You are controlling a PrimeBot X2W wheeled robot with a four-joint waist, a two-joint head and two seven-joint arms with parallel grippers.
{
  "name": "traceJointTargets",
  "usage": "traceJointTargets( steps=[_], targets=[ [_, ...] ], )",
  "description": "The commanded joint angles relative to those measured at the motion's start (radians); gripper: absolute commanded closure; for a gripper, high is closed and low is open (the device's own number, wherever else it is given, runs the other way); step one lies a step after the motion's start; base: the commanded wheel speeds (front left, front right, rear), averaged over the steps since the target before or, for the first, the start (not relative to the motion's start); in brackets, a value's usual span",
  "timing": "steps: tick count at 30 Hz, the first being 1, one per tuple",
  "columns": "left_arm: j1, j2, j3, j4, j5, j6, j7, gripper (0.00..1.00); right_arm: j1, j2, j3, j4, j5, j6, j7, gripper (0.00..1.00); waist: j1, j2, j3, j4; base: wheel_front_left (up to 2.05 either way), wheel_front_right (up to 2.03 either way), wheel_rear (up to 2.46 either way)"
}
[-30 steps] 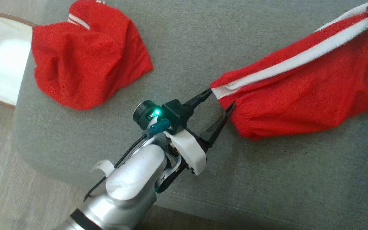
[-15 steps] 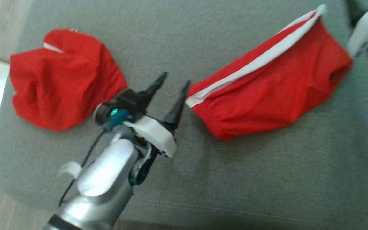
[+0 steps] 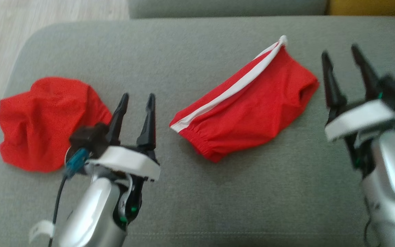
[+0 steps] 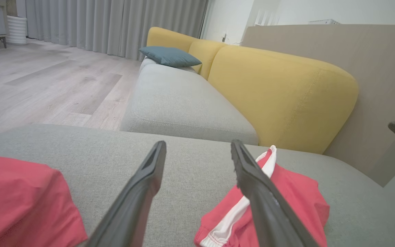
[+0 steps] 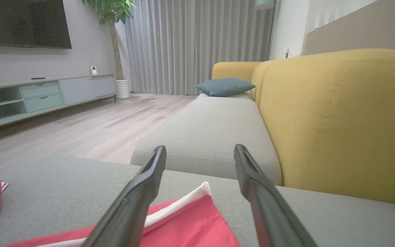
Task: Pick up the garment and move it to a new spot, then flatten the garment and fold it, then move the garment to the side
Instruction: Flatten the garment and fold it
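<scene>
**STATUS: GARMENT FREE ON CUSHION, BOTH END EFFECTORS APART**

The striped garment (image 3: pixel 252 103), red with a white side band, lies on the grey sofa cushion (image 3: pixel 197 192). It is roughly spread, with its elastic hem toward the robot and wrinkles across the cloth.

The left end effector (image 3: pixel 138 96) stands just beside the garment's near-left corner, fingers apart and holding nothing. The right end effector (image 3: pixel 339 50) stands just beside the far-right edge, fingers likewise apart and empty.

This posture puts one end effector at each end of the cloth, which suits flattening or a two-point fold. The garment appears placed but not yet folded.

A second, crumpled garment (image 3: pixel 43 123) rests near the cushion's left edge, apart from the work.

Caution: the left end effector sits between the two garments. Confirm the target before closing.
</scene>
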Motion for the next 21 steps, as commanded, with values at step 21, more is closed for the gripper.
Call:
traceJointTargets(
  steps=[21],
  targets=[
    [0.203, -0.057, 0.208, -0.108, 0.176, -0.084, -0.012, 0.0, 0.375, 0.198, -0.157, -0.219, -0.204, 0.007, -0.016, 0.0, 0.0, 0.0, -0.078, -0.051, 0.0, 0.0, 0.0]
  ],
)
